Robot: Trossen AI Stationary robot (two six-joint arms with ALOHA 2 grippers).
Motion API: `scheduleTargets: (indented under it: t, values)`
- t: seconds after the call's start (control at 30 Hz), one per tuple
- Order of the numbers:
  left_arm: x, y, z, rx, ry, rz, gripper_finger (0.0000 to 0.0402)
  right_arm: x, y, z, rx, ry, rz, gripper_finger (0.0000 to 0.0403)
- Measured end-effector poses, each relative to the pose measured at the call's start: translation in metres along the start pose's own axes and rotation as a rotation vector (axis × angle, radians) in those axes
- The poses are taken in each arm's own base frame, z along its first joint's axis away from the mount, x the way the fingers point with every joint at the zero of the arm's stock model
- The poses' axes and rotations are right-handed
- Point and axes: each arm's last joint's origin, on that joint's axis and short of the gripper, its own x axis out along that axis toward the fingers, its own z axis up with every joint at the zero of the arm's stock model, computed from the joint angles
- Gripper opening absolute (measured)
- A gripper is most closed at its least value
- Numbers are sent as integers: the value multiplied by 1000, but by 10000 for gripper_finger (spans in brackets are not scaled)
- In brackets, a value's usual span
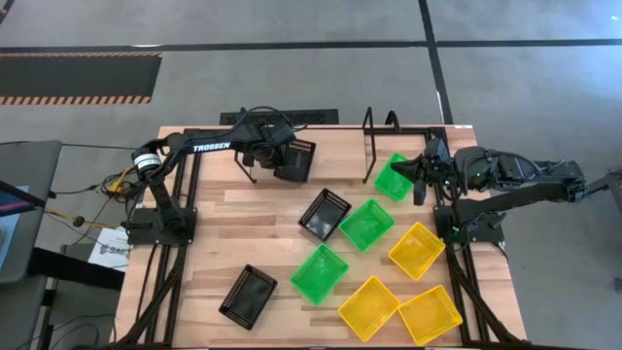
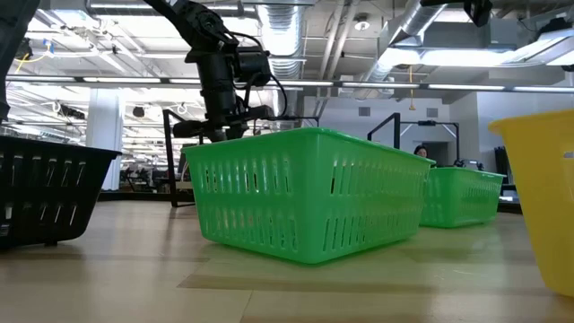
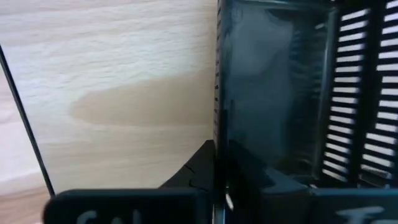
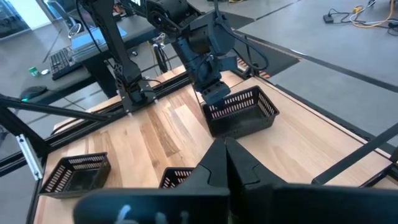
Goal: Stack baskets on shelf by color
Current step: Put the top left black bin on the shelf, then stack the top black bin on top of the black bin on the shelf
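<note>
Nine mesh-walled baskets at the sorting stage, seen chiefly from overhead. The left gripper [image 1: 275, 156] holds a black basket [image 1: 294, 160] by one long rim, fingers closed on that wall, one inside and one outside as the left wrist view shows; the basket hangs tilted just above the shelf [image 1: 321, 146], near its left upright. The right gripper [image 1: 420, 173] hovers high above the table near a green basket [image 1: 394, 177] lying at the shelf's right upright; its fingers appear pressed together and empty in the right wrist view. The remaining baskets lie loose on the table [image 1: 214, 233]: a second black basket [image 1: 324, 214] mid-table, a third black basket [image 1: 247, 296] near the front left, two more green baskets [image 1: 366, 224] [image 1: 319, 273], and three yellow baskets [image 1: 417, 250] [image 1: 368, 307] [image 1: 430, 314] toward the front right. Judged from their thin slotted plastic walls, the baskets are probably light and somewhat flexible, with smooth surfaces that may slip. The best hold appears to be a pinch across the top rim at the middle of a long side, where the moulded lip stiffens the wall; a corner or off-centre grip would likely let the basket swing and tilt, as the held one does.
</note>
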Motion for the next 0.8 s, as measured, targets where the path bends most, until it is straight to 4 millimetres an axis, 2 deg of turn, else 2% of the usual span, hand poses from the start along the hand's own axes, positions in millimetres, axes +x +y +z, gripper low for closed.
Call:
scheduleTargets:
  t: [0.27,0.4,0.6,0.8]
  values:
    - [0,1,2,0,44,-38,100,0,0,0,0,5,10,0]
    - [-8,0,11,17,54,-90,124,0,1,0,0,15,32,0]
    - [-47,-6,27,81,-34,-47,132,0,1,-1,15,21,42,0]
    - [-101,-10,34,155,-81,89,133,0,1,0,16,15,34,0]
